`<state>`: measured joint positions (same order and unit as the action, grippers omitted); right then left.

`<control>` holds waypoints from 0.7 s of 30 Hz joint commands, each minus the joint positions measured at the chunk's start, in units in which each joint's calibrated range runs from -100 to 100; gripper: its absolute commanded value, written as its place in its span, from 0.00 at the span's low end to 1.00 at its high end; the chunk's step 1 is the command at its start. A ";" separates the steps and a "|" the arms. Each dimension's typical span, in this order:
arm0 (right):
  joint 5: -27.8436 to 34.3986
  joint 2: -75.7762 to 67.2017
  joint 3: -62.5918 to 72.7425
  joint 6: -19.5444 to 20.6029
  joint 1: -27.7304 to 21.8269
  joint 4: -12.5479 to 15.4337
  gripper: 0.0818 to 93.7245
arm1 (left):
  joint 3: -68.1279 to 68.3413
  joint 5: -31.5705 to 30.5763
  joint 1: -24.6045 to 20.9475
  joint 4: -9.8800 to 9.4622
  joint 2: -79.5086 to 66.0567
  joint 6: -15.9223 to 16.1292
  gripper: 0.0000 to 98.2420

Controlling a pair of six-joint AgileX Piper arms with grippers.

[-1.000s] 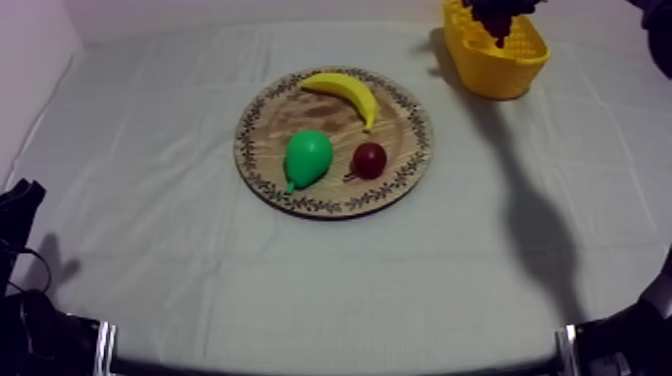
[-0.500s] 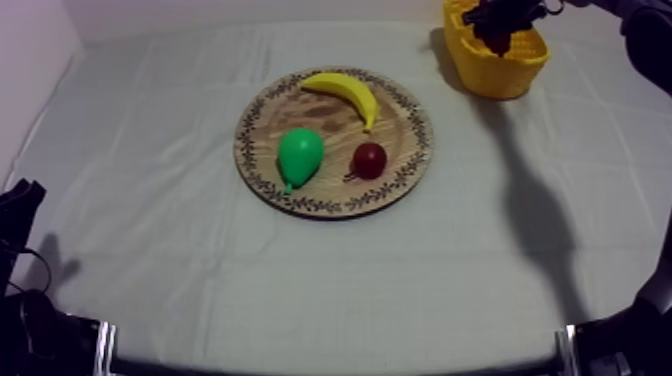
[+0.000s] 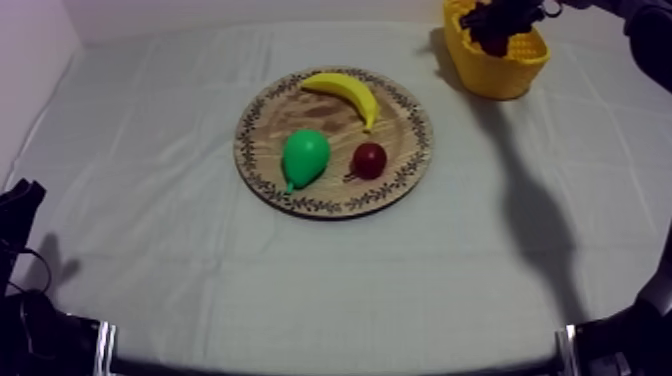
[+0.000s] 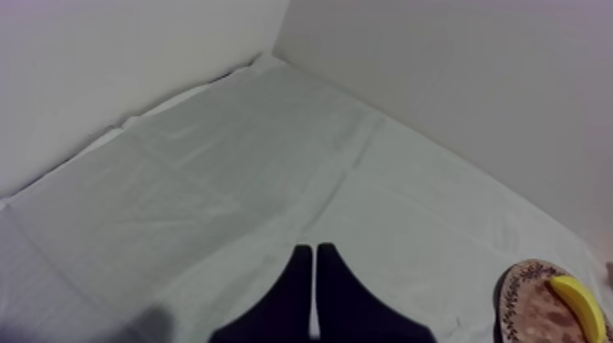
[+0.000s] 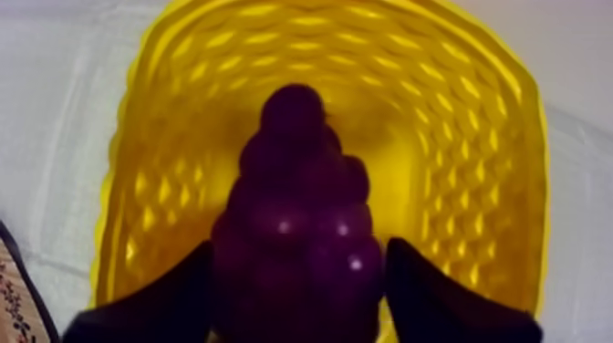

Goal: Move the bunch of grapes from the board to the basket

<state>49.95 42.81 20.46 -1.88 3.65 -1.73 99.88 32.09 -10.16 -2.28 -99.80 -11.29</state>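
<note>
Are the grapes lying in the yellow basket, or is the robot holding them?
Not held. The right gripper is open around the bunch of grapes in the yellow basket; whether they touch its bottom, I cannot tell.

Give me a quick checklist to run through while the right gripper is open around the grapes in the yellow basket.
1. Grip: the right pincer is open around the bunch of grapes: ok.
2. Grapes are within the rim of the yellow basket: ok.
3. Basket stands upright: ok.
4. Grapes touch the basket floor: cannot tell.
5. The left pincer is shut and away from the basket: ok.
6. The banana, pear and small red fruit lie on the wooden board: ok.
</note>
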 commanded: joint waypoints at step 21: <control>-3.13 -6.64 -8.43 -2.94 -1.24 1.23 0.82 | 0.01 0.00 -0.01 0.00 -0.03 -0.02 0.00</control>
<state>47.43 37.32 13.78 -5.01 2.46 -0.31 99.88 32.09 -10.16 -2.28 -99.80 -11.29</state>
